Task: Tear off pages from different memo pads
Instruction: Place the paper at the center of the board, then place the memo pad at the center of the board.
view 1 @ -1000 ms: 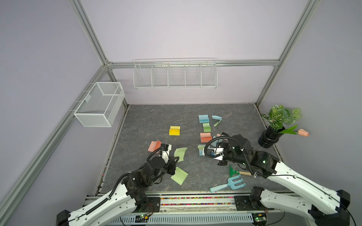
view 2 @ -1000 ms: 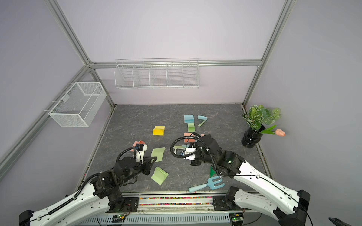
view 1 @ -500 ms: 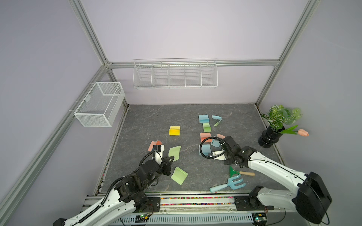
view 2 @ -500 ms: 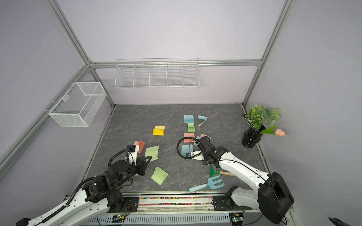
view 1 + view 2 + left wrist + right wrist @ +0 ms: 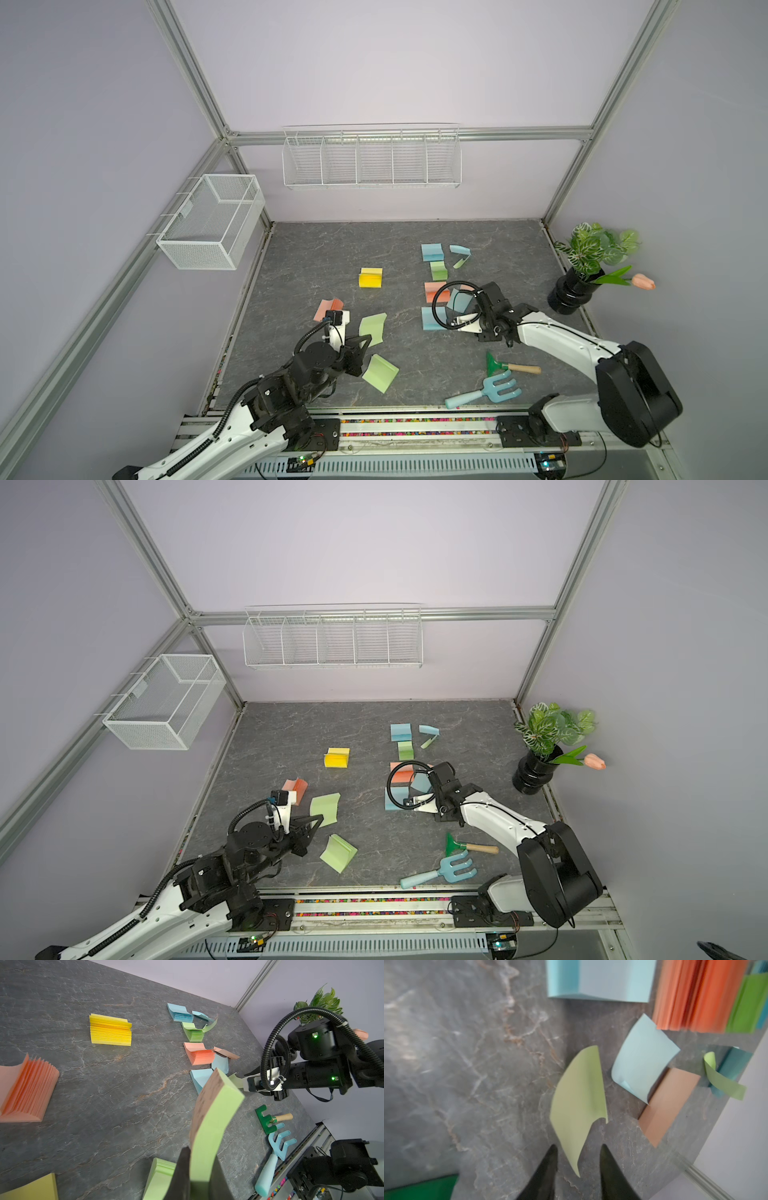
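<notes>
Grey, marble-veined table (image 5: 316, 266) is carrying everything, with the yellow memo pad (image 5: 370, 278) sitting near its middle. The left gripper (image 5: 199, 1165) is hovering on the robot's side of that yellow pad. Its jaws are pinching together on the held green pad (image 5: 214, 1113), which is curling up clear of the table. The right gripper (image 5: 579, 1147) is reaching in to the right of the yellow pad, its jaws standing apart and clamping nothing. A salmon pad (image 5: 328, 309) is lying left of the yellow pad and nearer the robot, a green pad (image 5: 380, 372) is sitting nearer the robot again, and a second salmon pad (image 5: 429, 291) is resting to the yellow pad's right. The loose green page (image 5: 577, 1101) is sitting right of the yellow pad, just beyond the parted fingertips, one corner poking between them. I cannot tell whether it is touching the table.
</notes>
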Tool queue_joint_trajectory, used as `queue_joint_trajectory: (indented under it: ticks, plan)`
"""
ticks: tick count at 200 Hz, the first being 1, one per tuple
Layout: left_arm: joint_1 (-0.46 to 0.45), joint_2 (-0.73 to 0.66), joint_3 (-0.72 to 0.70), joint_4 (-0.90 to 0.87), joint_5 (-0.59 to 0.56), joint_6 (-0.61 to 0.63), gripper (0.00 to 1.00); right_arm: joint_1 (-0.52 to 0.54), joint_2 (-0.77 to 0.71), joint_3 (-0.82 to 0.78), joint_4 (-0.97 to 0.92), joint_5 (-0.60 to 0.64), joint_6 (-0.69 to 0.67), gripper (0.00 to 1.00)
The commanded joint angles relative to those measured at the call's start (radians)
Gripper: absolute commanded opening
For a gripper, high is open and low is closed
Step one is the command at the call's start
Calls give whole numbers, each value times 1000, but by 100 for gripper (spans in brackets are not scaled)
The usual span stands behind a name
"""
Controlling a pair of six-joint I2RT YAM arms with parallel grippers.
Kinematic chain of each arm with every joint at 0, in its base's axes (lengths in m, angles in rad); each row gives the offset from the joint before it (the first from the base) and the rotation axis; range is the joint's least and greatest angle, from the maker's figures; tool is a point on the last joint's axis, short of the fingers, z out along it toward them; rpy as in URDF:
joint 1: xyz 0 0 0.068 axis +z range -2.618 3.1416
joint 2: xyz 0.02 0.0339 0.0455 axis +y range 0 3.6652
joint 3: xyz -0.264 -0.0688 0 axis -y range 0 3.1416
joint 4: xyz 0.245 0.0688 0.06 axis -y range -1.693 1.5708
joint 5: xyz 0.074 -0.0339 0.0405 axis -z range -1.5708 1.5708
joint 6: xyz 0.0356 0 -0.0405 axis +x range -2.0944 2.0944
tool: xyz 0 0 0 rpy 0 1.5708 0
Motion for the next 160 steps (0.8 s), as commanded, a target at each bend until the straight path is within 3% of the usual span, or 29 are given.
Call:
queue_joint_trajectory:
  ticks: [1,22,33,37,40,43,46,72,104,113,134,160]
  plan:
    - [3,8,-17,45,34,-22,0,12,-13,52,-164,-71,23,46]
    - [2,52,-24,108,80,-59,0,48,-87,85,-177,-73,97,52]
    - [3,90,-35,168,127,-97,0,68,-149,99,-154,-73,165,73]
    - [3,108,-40,198,150,-113,0,75,-176,102,-141,-71,194,84]
    - [3,121,-46,216,166,-126,0,79,-198,102,-129,-71,215,98]
    - [3,137,-49,243,181,-139,0,85,-219,104,-117,-72,238,90]
    - [3,151,-52,265,194,-153,0,89,-240,103,-101,-71,263,89]
    - [2,309,-49,407,312,-253,0,101,-444,77,77,-14,587,89]
    - [-2,543,-34,576,392,-381,0,76,-671,-49,249,239,1187,89]
    - [-9,602,-31,627,400,-413,0,63,-725,-97,271,246,1320,89]
    - [-22,740,-6,713,410,-474,0,50,-810,-192,321,110,1404,89]
    - [-40,888,32,810,413,-561,0,48,-829,-211,260,89,1511,89]
